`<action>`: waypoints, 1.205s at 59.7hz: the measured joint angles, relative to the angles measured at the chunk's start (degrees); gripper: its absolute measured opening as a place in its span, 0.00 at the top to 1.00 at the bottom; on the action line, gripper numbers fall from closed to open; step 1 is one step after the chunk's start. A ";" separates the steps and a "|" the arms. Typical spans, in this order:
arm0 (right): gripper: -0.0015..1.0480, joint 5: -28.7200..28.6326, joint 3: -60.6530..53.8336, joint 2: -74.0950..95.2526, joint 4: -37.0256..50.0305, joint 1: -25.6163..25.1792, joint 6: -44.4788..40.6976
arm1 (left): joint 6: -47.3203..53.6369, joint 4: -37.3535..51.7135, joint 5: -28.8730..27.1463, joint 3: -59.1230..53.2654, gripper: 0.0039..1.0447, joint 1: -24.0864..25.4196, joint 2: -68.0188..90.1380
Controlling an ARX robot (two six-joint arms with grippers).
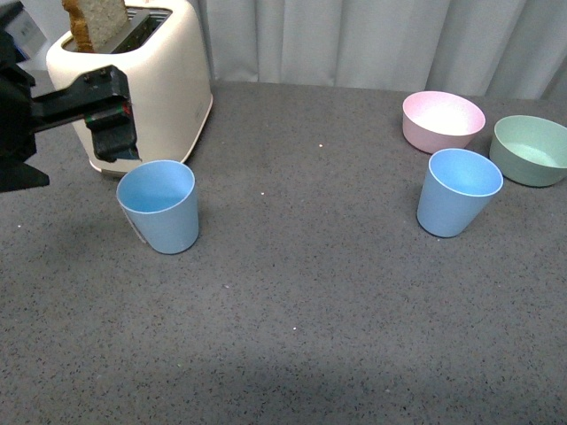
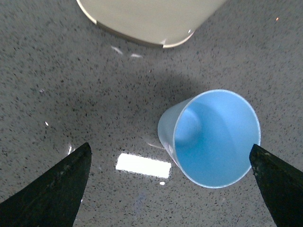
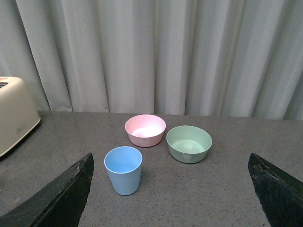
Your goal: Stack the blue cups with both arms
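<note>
Two cups, the left blue cup and the right blue cup, stood upright and well apart on the counter, neither held nor stacked.

Both were empty, mouths up. The left blue cup sat just in front of the cream toaster, which had a slice of bread sticking up from its slot. The right blue cup stood just in front of the pink bowl and beside the green bowl, the two bowls close together. The left gripper hung over the left blue cup with its fingers spread wide, the cup's rim close to one fingertip. The right gripper was likewise spread wide, raised and back from the right blue cup, gripping nothing. A pale curtain closed off the far edge of the counter.
</note>
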 joint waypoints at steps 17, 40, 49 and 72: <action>0.09 0.00 0.00 0.00 0.00 0.00 0.00 | -1.29 -6.01 -0.07 4.68 0.06 -0.83 6.43; 0.09 0.00 0.00 0.00 0.00 0.00 0.00 | -3.74 -9.29 0.63 8.92 0.33 -1.33 11.72; 0.09 0.00 0.00 0.00 0.00 0.00 0.00 | -3.78 -9.94 0.92 9.46 0.54 -1.95 12.04; 0.09 0.00 0.00 0.00 0.00 0.00 0.00 | -4.28 -11.96 0.81 10.62 0.97 -3.30 12.04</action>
